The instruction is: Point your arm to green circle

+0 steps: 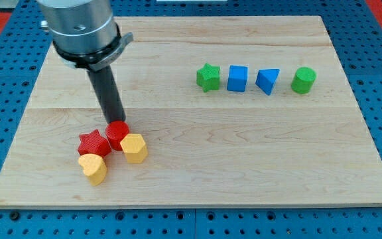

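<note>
The green circle stands at the view's right end of a row near the board's top right. My tip is far from it, at the view's left, just above and touching or nearly touching the red circle. The rod runs up to the arm's grey wrist at the view's top left.
In the row left of the green circle: a blue triangle, a blue cube, a green star. By my tip: a red star, a yellow hexagon, a yellow heart. The wooden board lies on a blue pegboard.
</note>
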### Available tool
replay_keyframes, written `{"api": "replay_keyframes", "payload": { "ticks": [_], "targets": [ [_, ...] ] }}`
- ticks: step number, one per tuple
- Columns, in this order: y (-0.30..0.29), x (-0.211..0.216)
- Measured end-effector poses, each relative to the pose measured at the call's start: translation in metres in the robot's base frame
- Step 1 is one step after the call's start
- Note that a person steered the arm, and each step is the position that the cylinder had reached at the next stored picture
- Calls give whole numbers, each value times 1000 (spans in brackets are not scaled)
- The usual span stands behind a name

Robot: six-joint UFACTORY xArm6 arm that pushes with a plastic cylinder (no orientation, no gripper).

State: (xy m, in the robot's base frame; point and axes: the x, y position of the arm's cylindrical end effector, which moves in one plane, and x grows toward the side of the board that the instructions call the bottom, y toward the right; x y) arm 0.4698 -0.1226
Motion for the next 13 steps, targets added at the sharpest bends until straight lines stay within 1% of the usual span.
{"api": "replay_keyframes", "payload": {
  "ticks": [4,5,6,7,8,10,11,12,13],
  "targets": [
    [1,-1],
    [44,-1],
    [122,-1],
    [177,4],
    [189,5],
    [308,10],
    [313,-17],
    [336,-26],
    [379,-25]
  ]
}}
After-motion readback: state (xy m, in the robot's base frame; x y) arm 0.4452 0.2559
